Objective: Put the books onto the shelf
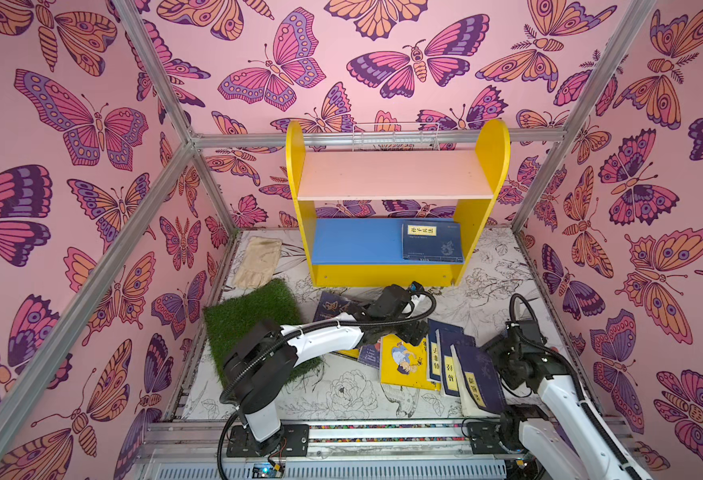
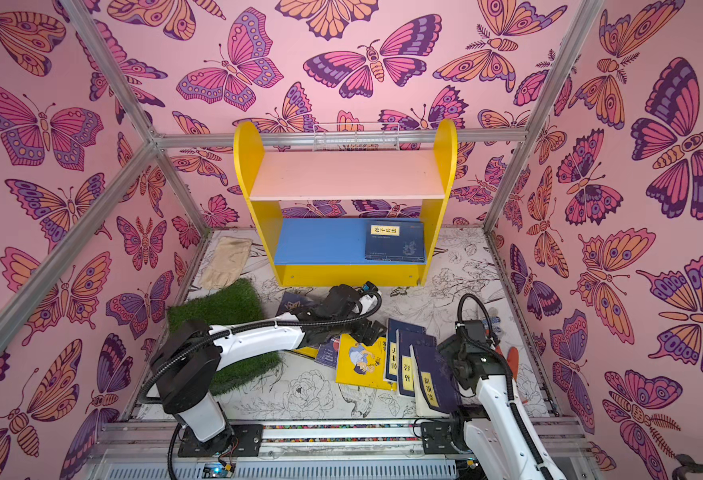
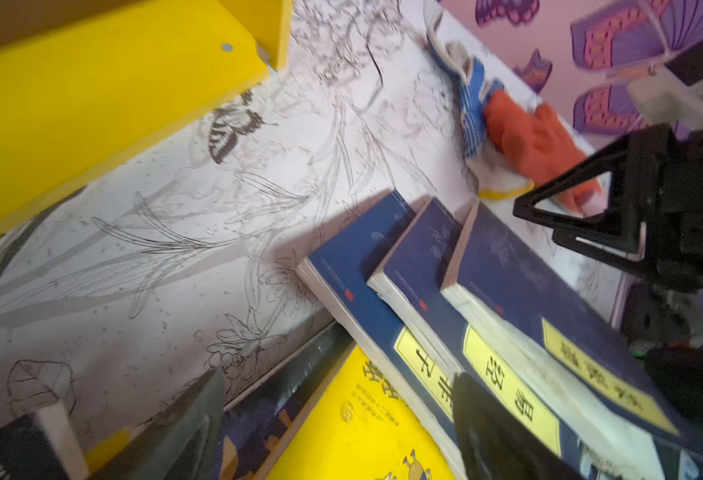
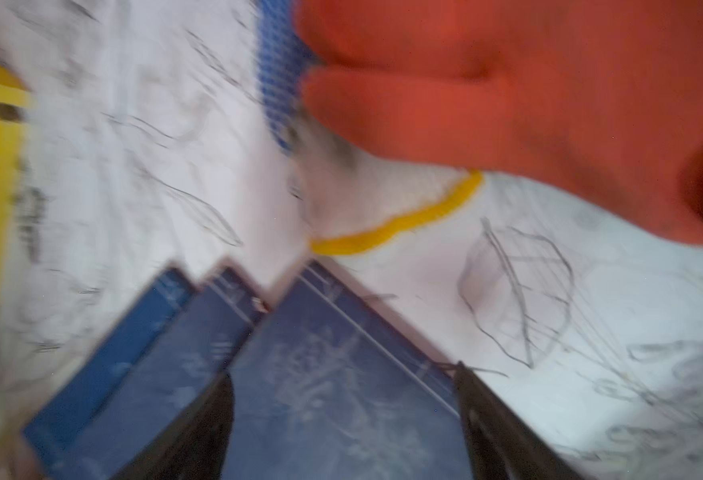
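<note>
Both top views showed the shelf [image 1: 295, 166] standing at the far middle of the table [image 1: 341, 395]. The shelved book [image 1: 432, 242] lay flat at the right end of the blue lower board. The other books lay on the table, near of the shelf. The yellow book [image 1: 403, 361] was in the middle. Three navy books [image 1: 451, 353] overlapped just right of it. A dark book [image 1: 333, 305] lay farther left, partly under the left arm.

The left claw [image 1: 414, 330] hung over the yellow book's far edge. In the left wrist view its fingers [image 3: 183, 428] stood wide apart and held nothing.

The right wrist view was blurred. The right claw [image 4: 343, 374] had its fingers [image 4: 499, 424] spread wide, and the rightmost navy book showed between them. Whether they touched it could not be told. An orange glove [image 3: 536, 137] lay far right of the books.

A turf square [image 1: 254, 328] and a beige glove [image 1: 258, 259] lay on the left.
</note>
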Controlling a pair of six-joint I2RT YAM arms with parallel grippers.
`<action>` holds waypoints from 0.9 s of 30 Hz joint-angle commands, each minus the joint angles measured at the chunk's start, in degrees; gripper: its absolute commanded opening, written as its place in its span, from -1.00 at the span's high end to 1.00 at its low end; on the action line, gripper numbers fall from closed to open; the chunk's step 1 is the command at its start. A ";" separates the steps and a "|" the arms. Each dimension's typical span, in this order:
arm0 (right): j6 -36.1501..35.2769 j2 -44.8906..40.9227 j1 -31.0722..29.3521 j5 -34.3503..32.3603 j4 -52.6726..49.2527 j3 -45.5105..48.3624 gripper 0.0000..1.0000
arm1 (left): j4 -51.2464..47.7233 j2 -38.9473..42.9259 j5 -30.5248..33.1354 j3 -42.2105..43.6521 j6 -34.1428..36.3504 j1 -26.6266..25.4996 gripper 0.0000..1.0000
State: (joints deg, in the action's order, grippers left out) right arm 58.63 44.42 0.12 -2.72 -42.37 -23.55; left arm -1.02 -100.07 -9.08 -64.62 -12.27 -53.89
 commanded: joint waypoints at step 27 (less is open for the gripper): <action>6.00 31.37 -14.26 30.95 46.15 -8.76 -0.64 | -10.80 -3.92 -17.61 -2.20 7.96 1.76 -0.68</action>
State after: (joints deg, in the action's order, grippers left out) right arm 63.31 75.20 -12.95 25.43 -1.50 -30.09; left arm -10.79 -102.78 -25.04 -66.94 -3.88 -52.69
